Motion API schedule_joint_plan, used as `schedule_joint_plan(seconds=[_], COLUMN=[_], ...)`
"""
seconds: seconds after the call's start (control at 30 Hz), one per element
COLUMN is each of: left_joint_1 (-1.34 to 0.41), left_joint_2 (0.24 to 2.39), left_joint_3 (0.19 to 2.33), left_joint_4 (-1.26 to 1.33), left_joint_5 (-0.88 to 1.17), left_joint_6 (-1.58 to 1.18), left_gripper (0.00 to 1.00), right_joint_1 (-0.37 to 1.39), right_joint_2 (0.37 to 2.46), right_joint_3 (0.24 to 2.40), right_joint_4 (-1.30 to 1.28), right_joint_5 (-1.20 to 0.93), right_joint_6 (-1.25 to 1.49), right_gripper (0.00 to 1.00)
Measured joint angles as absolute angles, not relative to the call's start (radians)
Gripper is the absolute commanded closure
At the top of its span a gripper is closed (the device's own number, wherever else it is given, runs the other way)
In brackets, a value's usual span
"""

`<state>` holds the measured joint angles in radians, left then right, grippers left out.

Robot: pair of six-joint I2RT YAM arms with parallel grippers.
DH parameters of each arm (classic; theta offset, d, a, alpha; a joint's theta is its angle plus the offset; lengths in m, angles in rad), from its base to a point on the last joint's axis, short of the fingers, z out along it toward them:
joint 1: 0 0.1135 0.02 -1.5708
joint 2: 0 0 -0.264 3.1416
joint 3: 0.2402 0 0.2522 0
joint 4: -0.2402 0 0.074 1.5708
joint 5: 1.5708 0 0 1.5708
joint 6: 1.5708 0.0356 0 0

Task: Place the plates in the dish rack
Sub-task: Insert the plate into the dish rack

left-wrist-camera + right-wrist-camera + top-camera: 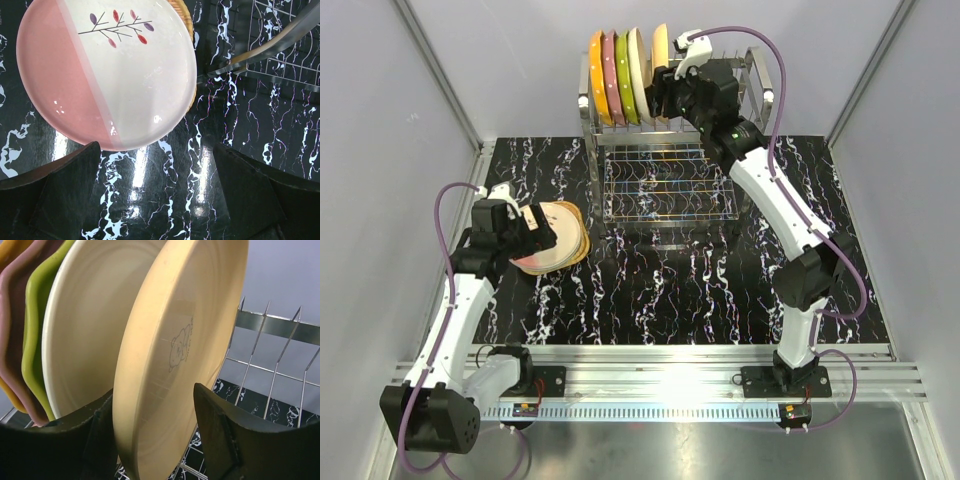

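Crowding the top centre, four glossy plates (617,78) are standing on edge in the wire dish rack (585,105). A smooth tan plate (170,365) is sitting upright beside them, between the right gripper (152,405)'s parted jaws, with a gap showing on one side. Lower left, the left gripper (157,150) is hovering wide open just short of a pink-and-white plate (100,75) on the marbled black table (650,300).

Left hand (156,150) wide open, right arm (775,190) outstretched, right hand (154,390) parted
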<state>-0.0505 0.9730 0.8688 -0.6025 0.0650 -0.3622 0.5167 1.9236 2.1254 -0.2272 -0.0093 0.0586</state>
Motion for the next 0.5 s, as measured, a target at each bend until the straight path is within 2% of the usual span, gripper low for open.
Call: schedule_joint_plan(seconds=[0.5], left_joint_1=[-0.047], left_joint_2=[0.979], left_joint_3=[0.869], left_joint_4=[-0.603], left_joint_5=[0.075], left_joint_6=[-0.362], left_gripper=[0.01], right_joint_1=[0.517], right_joint_2=[1.834], right_joint_3=[2.096], right_joint_4=[-0.224], right_joint_5=[-0.019], right_joint_6=[0.069], right_gripper=[0.34])
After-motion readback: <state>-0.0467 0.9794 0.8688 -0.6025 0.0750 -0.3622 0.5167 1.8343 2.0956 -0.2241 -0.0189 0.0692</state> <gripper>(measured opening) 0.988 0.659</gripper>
